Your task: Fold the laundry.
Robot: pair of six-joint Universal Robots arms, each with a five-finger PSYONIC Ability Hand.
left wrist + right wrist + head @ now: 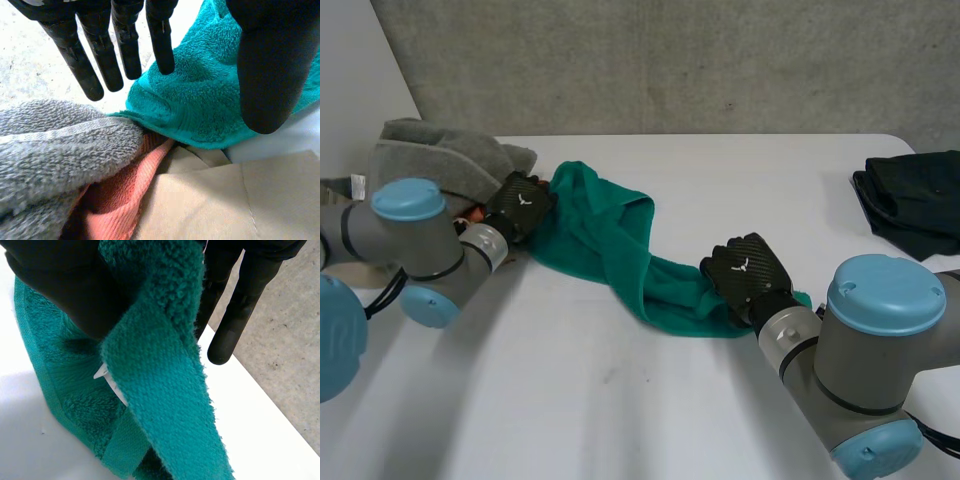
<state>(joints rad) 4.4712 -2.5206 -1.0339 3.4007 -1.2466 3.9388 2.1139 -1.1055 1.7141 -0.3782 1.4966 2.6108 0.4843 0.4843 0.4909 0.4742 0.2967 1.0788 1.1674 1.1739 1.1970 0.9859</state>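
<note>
A teal towel [610, 250] lies bunched and stretched across the table between my two hands. My left hand [520, 205] is at its far left end, beside the laundry pile. In the left wrist view its fingers [125, 50] are straight and spread from the thumb just above the teal towel [200, 100], gripping nothing. My right hand [745, 270] is at the towel's near right end. In the right wrist view the thumb [60, 285] and fingers pinch the hemmed edge of the teal towel [160, 390], which hangs down from the grip with a small white label [107, 377].
A grey towel [440, 155] is heaped at the table's left, with an orange cloth [120, 200] and a beige cloth [225, 200] under it. Dark folded clothing [915, 200] sits at the right edge. The white table [620, 400] runs bare toward me.
</note>
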